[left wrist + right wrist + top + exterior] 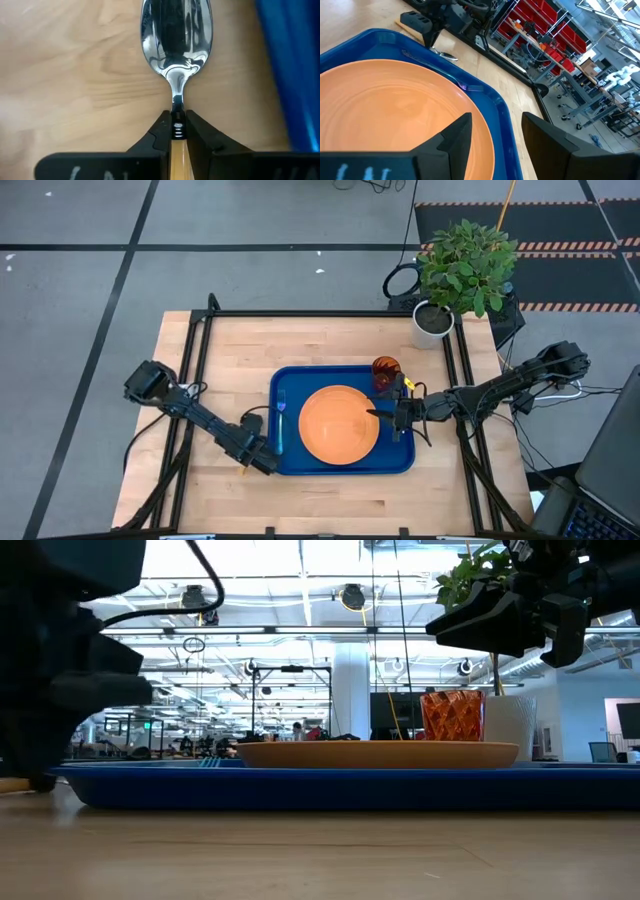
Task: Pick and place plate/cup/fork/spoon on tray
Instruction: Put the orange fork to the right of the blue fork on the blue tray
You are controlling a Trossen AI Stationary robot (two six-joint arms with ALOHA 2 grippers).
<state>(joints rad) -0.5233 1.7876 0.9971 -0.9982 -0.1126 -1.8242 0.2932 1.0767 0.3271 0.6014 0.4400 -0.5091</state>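
The blue tray (340,465) lies mid-table with the orange plate (338,423) flat on it. The orange-red cup (386,370) stands upright in the tray's far right corner. The light-blue fork (281,420) lies on the tray's floor left of the plate. My left gripper (266,466) is at the tray's near left corner, shut on the spoon (176,35), which is over the table beside the tray. My right gripper (385,415) hovers open and empty over the plate's right edge (395,110). My left gripper pinches the spoon's neck (177,131), where the tan handle meets the silver bowl, between its two fingertips. The fingers point down at the spoon; the handle (177,162) runs back beneath the gripper and the bowl sticks out ahead, hollow side up. I cannot tell whether the bowl rests on the table.
A white pot (432,320) with a green plant stands at the table's far right corner, behind the cup. Bare wood (230,360) lies left of the tray and along the near edge. The tray's raised rim (295,75) runs close beside the spoon.
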